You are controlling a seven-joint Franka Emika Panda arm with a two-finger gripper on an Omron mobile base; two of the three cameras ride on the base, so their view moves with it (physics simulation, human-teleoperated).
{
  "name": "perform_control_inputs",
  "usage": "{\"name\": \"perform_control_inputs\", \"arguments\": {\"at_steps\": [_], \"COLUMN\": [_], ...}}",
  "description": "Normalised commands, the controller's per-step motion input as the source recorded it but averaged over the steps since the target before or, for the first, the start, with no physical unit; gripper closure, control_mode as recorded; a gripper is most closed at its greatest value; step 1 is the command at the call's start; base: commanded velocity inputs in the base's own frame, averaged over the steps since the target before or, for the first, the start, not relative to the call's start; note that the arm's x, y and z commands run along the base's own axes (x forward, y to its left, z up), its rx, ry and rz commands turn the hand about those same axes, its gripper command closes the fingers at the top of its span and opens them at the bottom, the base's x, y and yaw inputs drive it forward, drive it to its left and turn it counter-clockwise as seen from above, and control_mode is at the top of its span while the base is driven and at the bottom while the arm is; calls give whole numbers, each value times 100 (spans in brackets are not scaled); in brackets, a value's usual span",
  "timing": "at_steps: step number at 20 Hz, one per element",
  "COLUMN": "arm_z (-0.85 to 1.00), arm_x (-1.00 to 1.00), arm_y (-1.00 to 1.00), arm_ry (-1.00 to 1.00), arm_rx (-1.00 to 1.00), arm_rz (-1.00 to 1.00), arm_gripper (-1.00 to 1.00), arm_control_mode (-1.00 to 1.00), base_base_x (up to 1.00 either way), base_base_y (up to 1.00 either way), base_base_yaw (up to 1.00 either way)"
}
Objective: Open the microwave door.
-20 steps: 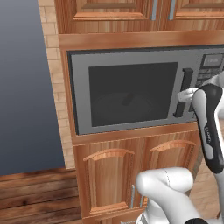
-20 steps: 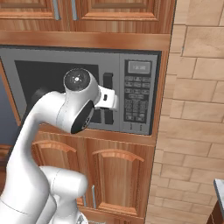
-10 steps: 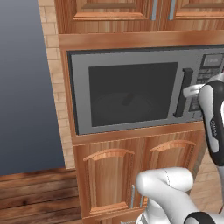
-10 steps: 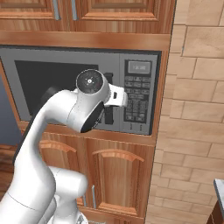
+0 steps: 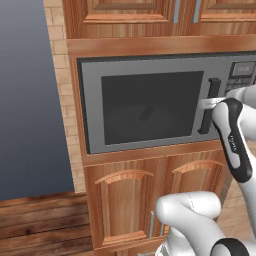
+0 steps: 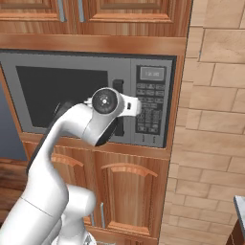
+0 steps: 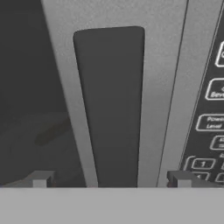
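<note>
The microwave door is a grey panel with a dark window, and it sits flush with the microwave body, closed. Its black vertical bar handle runs along the door's right edge. My gripper is at the handle at about mid-height. In the hand view the handle stands very close, dead centre, and my gripper is open with one fingertip on each side of the bar. In the right base view my wrist covers most of the handle.
The dark keypad panel lies just right of the handle. Brown wooden cabinet doors sit above and below the microwave. A brick wall rises at the right.
My wrist has shifted a little to the right and the hand has drawn in on the handle. The door has stayed closed.
</note>
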Motion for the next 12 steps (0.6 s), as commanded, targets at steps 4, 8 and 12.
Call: {"name": "perform_control_inputs", "arguments": {"at_steps": [4, 8, 12], "arm_z": [-4, 0, -1], "arm_x": [57, 51, 47], "arm_y": [-15, -34, -29], "arm_ry": [-1, 0, 0], "arm_rx": [2, 4, 3], "arm_rz": [4, 7, 8], "arm_gripper": [-100, -100, -100], "arm_control_mode": [-100, -100, -100], "base_base_x": [0, 0, 0], "base_base_y": [0, 0, 0], "base_base_yaw": [0, 0, 0]}}
